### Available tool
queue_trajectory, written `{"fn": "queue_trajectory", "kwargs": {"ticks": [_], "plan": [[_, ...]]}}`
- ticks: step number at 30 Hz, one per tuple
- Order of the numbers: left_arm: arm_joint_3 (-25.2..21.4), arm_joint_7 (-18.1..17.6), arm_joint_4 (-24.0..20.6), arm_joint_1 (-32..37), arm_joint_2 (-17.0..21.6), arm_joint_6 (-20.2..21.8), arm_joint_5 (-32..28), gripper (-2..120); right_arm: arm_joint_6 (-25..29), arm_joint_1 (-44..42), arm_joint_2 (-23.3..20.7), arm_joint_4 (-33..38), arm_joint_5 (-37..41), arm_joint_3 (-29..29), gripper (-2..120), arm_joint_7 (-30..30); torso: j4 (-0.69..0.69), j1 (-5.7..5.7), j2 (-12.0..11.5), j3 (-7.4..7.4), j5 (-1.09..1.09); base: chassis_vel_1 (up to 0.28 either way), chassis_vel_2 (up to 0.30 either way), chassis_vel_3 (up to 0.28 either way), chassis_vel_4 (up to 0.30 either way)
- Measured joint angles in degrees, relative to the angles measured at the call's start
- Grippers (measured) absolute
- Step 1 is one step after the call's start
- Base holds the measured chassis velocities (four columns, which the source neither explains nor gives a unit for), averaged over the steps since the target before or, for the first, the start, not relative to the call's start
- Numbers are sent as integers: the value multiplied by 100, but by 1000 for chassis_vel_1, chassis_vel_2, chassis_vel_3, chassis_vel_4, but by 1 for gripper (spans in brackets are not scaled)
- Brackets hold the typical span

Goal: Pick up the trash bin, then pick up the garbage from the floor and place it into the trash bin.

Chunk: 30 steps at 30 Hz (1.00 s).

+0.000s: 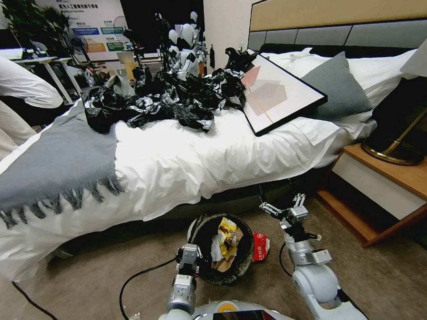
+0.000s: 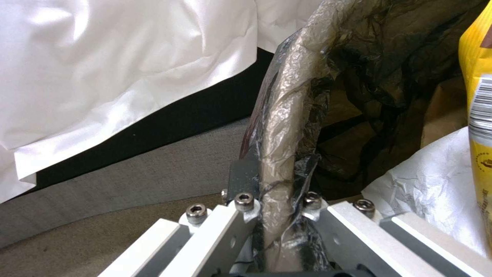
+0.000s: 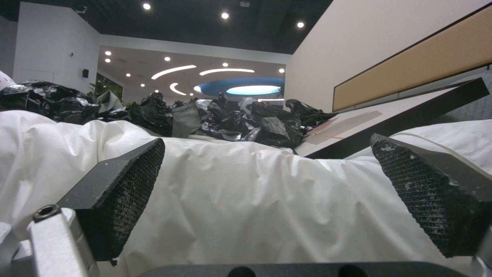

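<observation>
Nearest the head camera, the left end effector (image 1: 192, 247) is clamped on the left rim of the trash bin (image 1: 238, 268); the left wrist view confirms the liner-wrapped rim (image 2: 279, 154) pinched between its pads. The bin sits in front of the robot, close against the near side of the bed (image 1: 185, 166), and I cannot tell whether it rests on the floor (image 1: 109, 261) or is held just clear of it. Inside it lie a yellow wrapper (image 1: 227, 235), white paper (image 1: 216, 253) and brown paper (image 1: 223, 263).

Right end effector (image 1: 286, 205) is raised to the right of the bin, fingers spread wide and holding nothing; the right wrist view shows both pads (image 3: 128, 188) apart, pointing at the white bedding (image 3: 246, 200).

One red snack packet (image 1: 260, 247) lies on the floor just beside the bin's right rim, between the bin and the right arm.

Assessment: the bin is secured and part of the litter is already in it. The step in hand is collection of the remaining red packet. The next move calls for the right end effector to tip down and descend onto the packet, close on its thin edge, and carry it leftward over the rim. The left grip should hold steady so the bin does not tilt.
</observation>
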Motion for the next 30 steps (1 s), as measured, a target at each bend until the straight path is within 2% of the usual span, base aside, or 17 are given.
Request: {"fn": "queue_trajectory", "kwargs": {"ticks": [8,14,17,18,21,22,26,30], "plan": [[-63,6,-44,-21,-10,0,-24,0,-295,281,-40,-297,77,-46,100,222,0,0,0,0,0,0,0,0,0],[-140,6,-95,-22,-10,2,-45,0,-910,468,-125,-634,349,-180,100,455,0,0,0,0,1,0,0,0,0],[-161,6,-115,-27,-15,5,-57,0,-1448,485,-214,-749,640,-245,100,590,0,0,0,0,1,0,0,0,0],[-161,6,-115,-27,-15,5,-57,0,-1448,485,-214,-749,640,-245,100,590,0,0,0,0,1,0,0,0,0],[-169,7,-115,-49,-24,9,-62,0,-2125,515,-382,-976,833,-330,100,750,0,0,0,0,1,0,0,0,0],[-169,7,-115,-49,-24,9,-62,0,-2125,515,-382,-976,833,-330,100,750,0,0,0,0,1,0,0,0,0],[-155,8,-99,-70,-24,12,-63,0,-3040,567,-601,-1348,1255,-500,100,818,0,0,0,0,1,0,0,0,0],[-151,8,-99,-69,-17,13,-64,0,-3447,591,-718,-1661,1373,-613,100,820,0,0,0,0,0,0,0,0,0]]}}
